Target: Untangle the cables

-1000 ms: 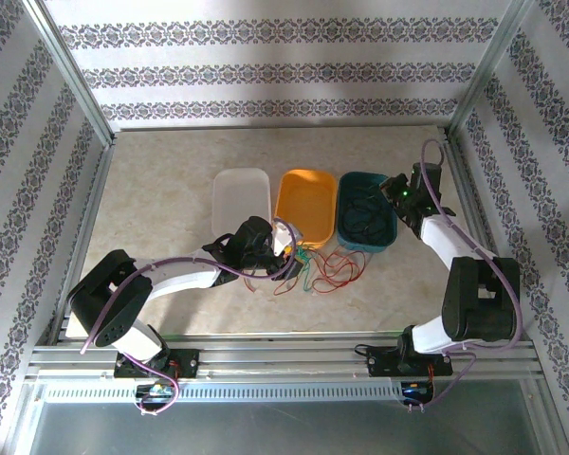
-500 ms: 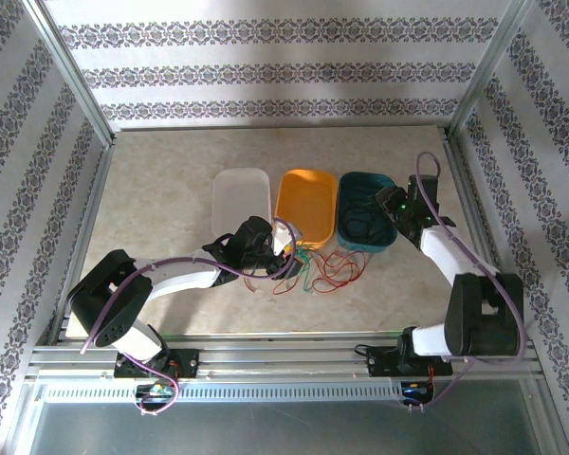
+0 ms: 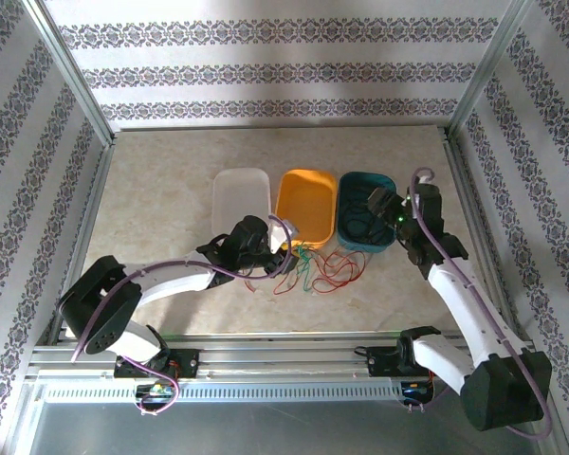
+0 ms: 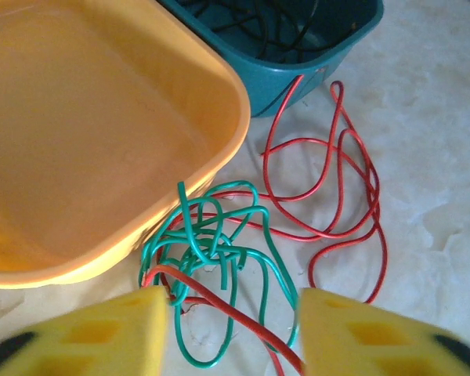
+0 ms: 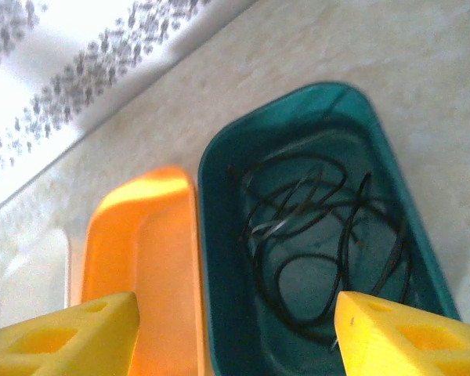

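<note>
- Red cable point(image 4: 329, 188) lies in loose loops on the tabletop point(image 3: 161, 190), just in front of the teal tray point(image 5: 219, 258). One strand runs up against that tray's near wall.
- Green cable point(image 4: 207, 243) is bunched in a tight knot beside the near corner of the orange tray point(image 4: 102, 117), with a red strand crossing through it.
- Black cable point(image 5: 321, 231) is coiled inside the teal tray, apart from the other two.
- Left claw point(image 4: 231, 329) sits low over the green knot with its jaws apart. I see red and green strands passing through the gap, neither one pinched.
- Right claw point(image 5: 235, 337) hangs above the teal tray, jaws wide and holding nothing.
- White tray point(image 3: 239, 190) sits left of the orange one, all three trays in a row.
</note>
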Robot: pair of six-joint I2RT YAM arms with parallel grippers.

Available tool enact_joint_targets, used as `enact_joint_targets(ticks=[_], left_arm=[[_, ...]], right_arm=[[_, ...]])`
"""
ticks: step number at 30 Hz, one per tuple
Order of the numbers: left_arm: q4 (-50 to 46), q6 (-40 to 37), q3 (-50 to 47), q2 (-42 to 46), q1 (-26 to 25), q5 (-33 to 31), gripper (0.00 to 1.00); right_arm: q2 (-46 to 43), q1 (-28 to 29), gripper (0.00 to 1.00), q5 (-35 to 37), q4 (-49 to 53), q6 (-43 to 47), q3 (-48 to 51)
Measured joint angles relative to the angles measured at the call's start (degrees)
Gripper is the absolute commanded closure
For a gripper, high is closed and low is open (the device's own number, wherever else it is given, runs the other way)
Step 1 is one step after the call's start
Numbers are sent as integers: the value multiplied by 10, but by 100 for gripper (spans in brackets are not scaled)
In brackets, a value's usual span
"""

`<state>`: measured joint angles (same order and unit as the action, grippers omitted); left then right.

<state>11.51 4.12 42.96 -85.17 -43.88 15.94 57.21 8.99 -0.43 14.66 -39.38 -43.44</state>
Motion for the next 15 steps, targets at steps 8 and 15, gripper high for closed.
enact_joint_targets(ticks=[8, 15], left_arm=[[-69, -5, -15, 74, 0, 22, 37], [-163, -12, -19, 94, 0, 52, 34]], right_arm=[[-2, 17, 33, 0, 26, 20, 27], [27, 17, 33, 0, 23, 23, 27]])
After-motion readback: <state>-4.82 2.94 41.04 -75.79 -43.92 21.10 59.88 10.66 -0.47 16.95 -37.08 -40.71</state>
